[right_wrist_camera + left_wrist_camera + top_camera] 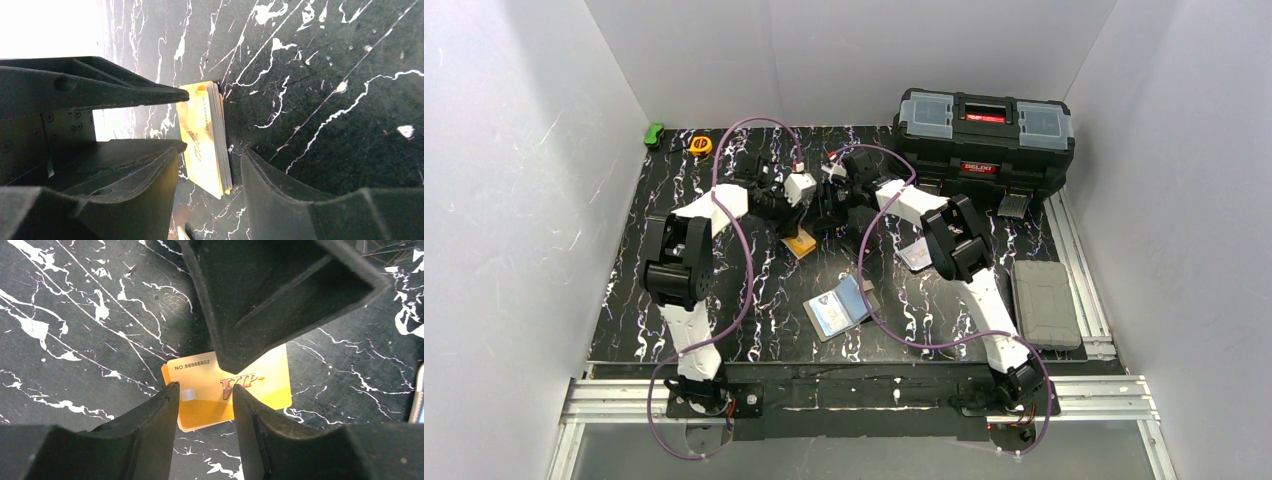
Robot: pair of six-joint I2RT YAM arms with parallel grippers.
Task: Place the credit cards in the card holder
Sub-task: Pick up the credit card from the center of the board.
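Observation:
A thick stack of orange-yellow "VIP" credit cards (pixel 200 385) lies flat on the black marbled table. Both grippers meet over it. My left gripper (pixel 204 390) is open, its fingertips just above the stack's near edge. My right gripper (pixel 214 148) is open and points at the stack (pixel 205 135), not touching it. The taupe card holder (pixel 839 308) lies open in front, pale pockets up. A pale flat item lies partly under my right arm.
A black toolbox (pixel 984 130) stands at the back right. A grey case (pixel 1044 302) lies beside the right rail. A yellow tape measure (pixel 701 145) and a green object (pixel 654 134) sit at the back left. White walls enclose the table.

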